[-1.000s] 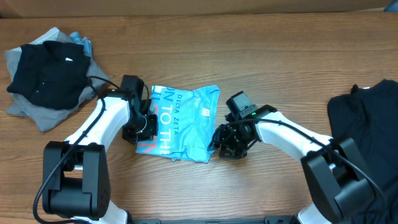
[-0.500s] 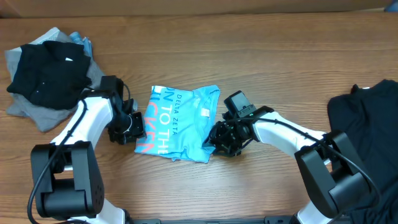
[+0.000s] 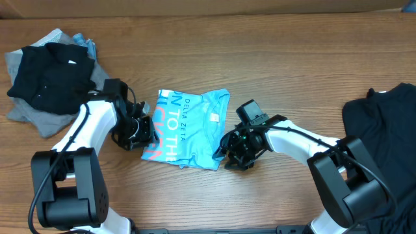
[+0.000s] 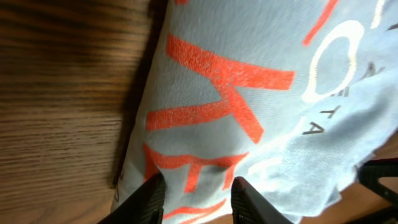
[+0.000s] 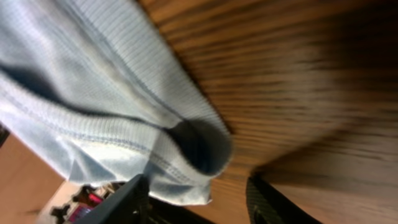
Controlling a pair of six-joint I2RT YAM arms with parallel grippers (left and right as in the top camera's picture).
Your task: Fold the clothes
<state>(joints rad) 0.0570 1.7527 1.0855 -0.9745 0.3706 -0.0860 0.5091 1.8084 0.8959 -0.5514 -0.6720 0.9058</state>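
Item: light blue T-shirt (image 3: 188,130), one of the clothes, lying in a rough rectangle at the middle of the table (image 3: 279,58), somewhat toward its near edge, with orange-pink lettering (image 4: 217,87) along its left side. Material: thin knit cotton, judged light, limp and not fragile; it should drape and crease readily, grip the wood a little rather than slide freely, and sag wherever it is unsupported. Recommended hold: a pinch on doubled cloth at an edge or corner, such as the stitched hem (image 5: 180,168), which is thicker and less likely to slip out. Left gripper (image 3: 144,130): at the shirt's left edge, fingers partly spread over the cloth, clamping nothing. Right gripper (image 3: 227,148): low at the shirt's near right corner, fingers parted with the rolled hem lying between them, not closed on it. Other stock: a black and grey pile (image 3: 49,81) at the far left corner; a black garment (image 3: 383,130) at the right edge.
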